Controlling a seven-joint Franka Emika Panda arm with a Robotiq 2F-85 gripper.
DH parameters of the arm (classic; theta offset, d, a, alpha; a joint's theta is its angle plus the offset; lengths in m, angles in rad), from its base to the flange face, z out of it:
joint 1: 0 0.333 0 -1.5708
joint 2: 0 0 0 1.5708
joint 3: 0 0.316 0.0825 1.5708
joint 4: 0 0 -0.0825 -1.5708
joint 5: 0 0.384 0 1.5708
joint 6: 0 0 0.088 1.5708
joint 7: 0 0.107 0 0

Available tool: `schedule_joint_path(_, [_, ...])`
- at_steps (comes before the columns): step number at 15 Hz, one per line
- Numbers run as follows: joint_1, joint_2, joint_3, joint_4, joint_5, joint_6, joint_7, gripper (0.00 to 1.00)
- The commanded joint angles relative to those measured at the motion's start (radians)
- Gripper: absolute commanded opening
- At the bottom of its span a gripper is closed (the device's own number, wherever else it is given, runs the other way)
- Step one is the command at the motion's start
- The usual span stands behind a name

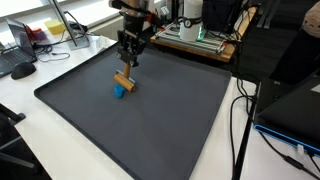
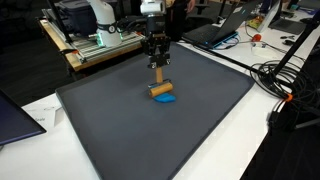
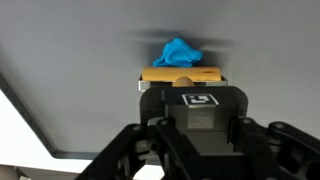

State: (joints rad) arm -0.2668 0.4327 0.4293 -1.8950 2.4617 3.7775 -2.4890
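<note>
Well, my fingers (image 2: 157, 68) hang at a slant over the tan wooden roller (image 2: 160, 89). It is held between my jaws and is tilted, probably because one edge is propped on the crumpled blue lump (image 2: 166, 98) touching it on the dark grey mat (image 2: 110, 120) that covers the white desk (image 1: 85, 48). I am pinching the roller by its handle.

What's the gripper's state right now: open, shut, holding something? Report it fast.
Gripper: jaws stand on either side of the wooden roller's upright handle; they clamp it.
</note>
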Motion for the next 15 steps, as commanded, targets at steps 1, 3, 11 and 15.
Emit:
schedule_joint_path(1, [-0.064, 0.036, 0.049, 0.035, 0.082, 0.07, -0.078, 0.22])
schedule_joint_path(3, [-0.078, 0.042, 0.044, 0.056, 0.147, 0.085, -0.131, 0.22])
schedule_joint_path(11, [-0.359, 0.181, 0.36, 0.145, 0.052, 0.294, -0.094, 0.22])
schedule_joint_path(15, [-0.363, 0.25, 0.372, 0.184, 0.051, 0.388, -0.102, 0.22])
